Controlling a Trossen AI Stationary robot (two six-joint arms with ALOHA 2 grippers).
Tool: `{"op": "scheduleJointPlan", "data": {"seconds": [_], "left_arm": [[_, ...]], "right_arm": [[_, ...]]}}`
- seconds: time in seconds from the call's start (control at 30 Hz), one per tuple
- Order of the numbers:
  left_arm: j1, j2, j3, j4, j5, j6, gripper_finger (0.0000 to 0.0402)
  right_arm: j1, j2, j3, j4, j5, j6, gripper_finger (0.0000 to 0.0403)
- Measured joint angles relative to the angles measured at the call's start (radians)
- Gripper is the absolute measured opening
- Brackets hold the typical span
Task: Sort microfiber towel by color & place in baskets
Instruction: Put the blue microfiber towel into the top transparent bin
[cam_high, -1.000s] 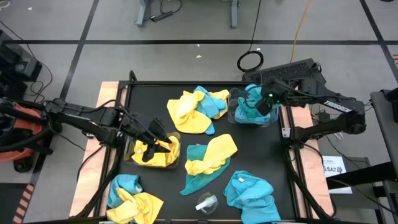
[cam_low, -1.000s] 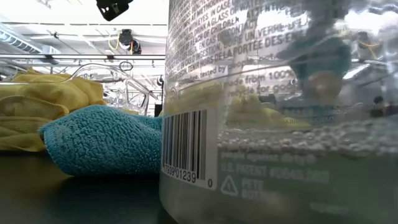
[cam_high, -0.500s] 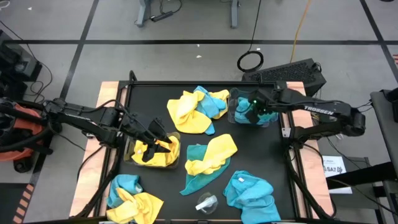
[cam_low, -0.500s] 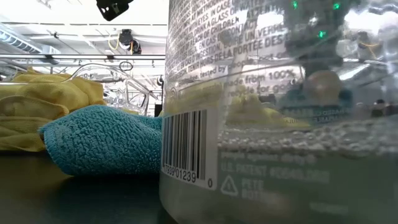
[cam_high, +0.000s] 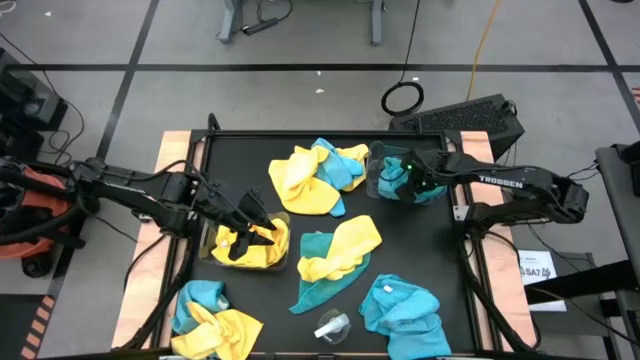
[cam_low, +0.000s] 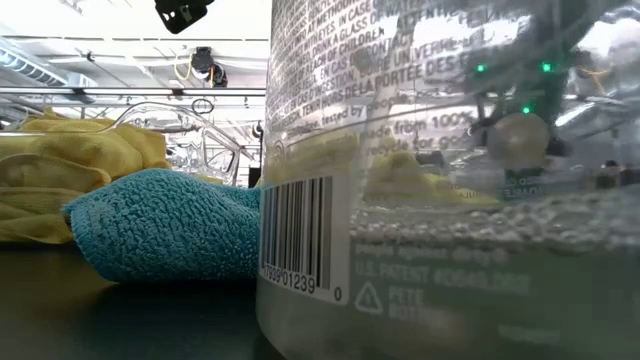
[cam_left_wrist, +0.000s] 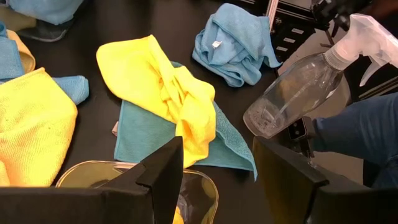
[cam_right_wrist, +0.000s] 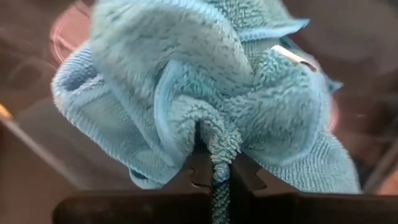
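- the right gripper (cam_right_wrist: 212, 163) is clamped tight on a fold of a teal towel (cam_right_wrist: 205, 93), down inside the clear basket (cam_high: 378, 186) near the table's far right corner; the cloth bunches up around and just ahead of the fingertips.
- the left gripper (cam_high: 250, 238) hangs above the other basket (cam_high: 278, 262) near the left edge of the table (cam_high: 240, 160), over yellow cloth (cam_high: 262, 254); its fingers (cam_left_wrist: 166, 168) stand apart with nothing between them in the wrist view.
- outward on the table: a yellow and teal heap (cam_high: 315, 175) by the far edge, a yellow towel over a teal one (cam_high: 335, 255) in the middle, a teal heap (cam_high: 402, 308) near the front right corner, and a teal and yellow heap (cam_high: 210, 315) at the front left corner.
- a clear spray bottle (cam_left_wrist: 298, 87) stands at the table's front edge, beside a blue sleeve (cam_left_wrist: 357, 134) in the left wrist view.
- only the low view shows that bottle close up, with a teal towel (cam_low: 165, 235) and yellow cloth (cam_low: 70, 165) beside it.
- readable on that plastic: a barcode with "01239", "100%", "pete", and part of "hors de la portée des".
- the right arm (cam_high: 500, 182) bears white lettering, "trossen".
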Motion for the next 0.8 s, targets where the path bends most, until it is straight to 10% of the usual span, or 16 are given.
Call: {"op": "scheduleJointPlan", "data": {"seconds": [0.8], "left_arm": [[0.0, 0.0, 0.0, 0.0, -0.006, -0.008, 0.0199]], "right_arm": [[-0.031, 0.0, -0.044, 0.053, -0.099, 0.091, 0.0098]]}}
